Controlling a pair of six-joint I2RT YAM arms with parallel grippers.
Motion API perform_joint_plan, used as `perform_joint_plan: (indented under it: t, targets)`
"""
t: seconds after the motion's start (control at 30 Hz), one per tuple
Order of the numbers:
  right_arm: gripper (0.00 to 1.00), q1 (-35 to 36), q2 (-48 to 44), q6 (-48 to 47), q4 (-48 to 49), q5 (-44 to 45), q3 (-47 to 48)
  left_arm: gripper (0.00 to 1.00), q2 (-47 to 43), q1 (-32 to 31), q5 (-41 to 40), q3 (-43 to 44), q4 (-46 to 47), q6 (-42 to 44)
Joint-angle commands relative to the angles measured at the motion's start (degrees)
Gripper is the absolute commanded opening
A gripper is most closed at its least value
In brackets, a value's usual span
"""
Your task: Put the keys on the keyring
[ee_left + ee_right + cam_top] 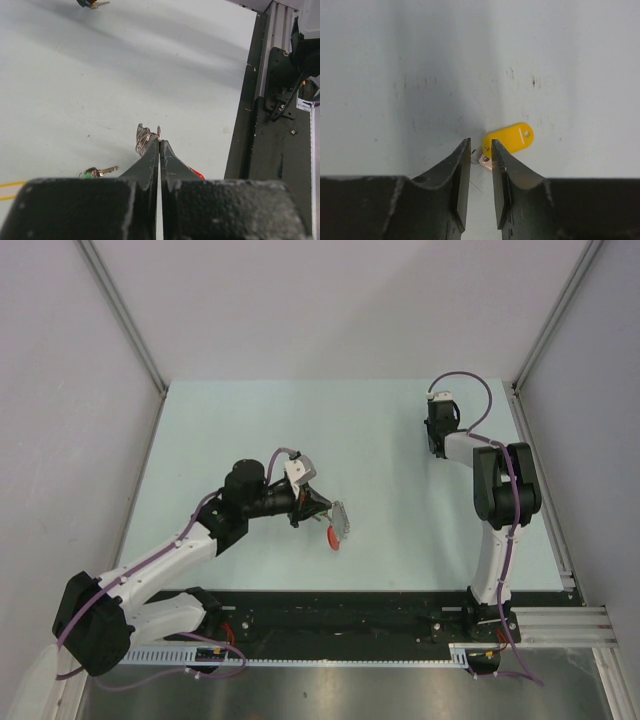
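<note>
My left gripper (322,508) (159,142) is shut on a thin metal loop of the keyring. The keyring's silver coiled part (142,139) pokes out past the fingertips, and its red arc (198,175) shows beside the right finger. In the top view the keyring (340,524) hangs at the gripper tip near the table's middle front. A green-tagged key (97,172) lies on the table left of the left gripper. My right gripper (437,445) (481,150) is open and points down at the far right. Its tips straddle the metal head of a yellow-tagged key (512,138).
My right gripper's black fingertips show further out over the pale green table (380,430). The black base rail (260,150) runs along the near edge. Grey walls enclose the table on the left, back and right.
</note>
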Motion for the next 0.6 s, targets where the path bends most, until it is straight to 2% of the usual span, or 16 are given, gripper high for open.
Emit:
perform_joint_plan:
  t: [0.0,0.27,0.57]
  targets:
    - [0.27,0.62,0.66,-1.04,-1.82,3.61,2.15,0.0,-1.05,0.39,0.26,2.79,1.03,0.96]
    - [0.32,1.15,0.22,-0.6,-3.23,3.18,2.15,0.0,-1.22,0.39,0.43,2.88,0.94,0.96]
    - [0.31,1.77,0.57,-0.86,-4.55,4.84,2.15,0.0,-1.57,0.39,0.7,2.88,0.94,0.7]
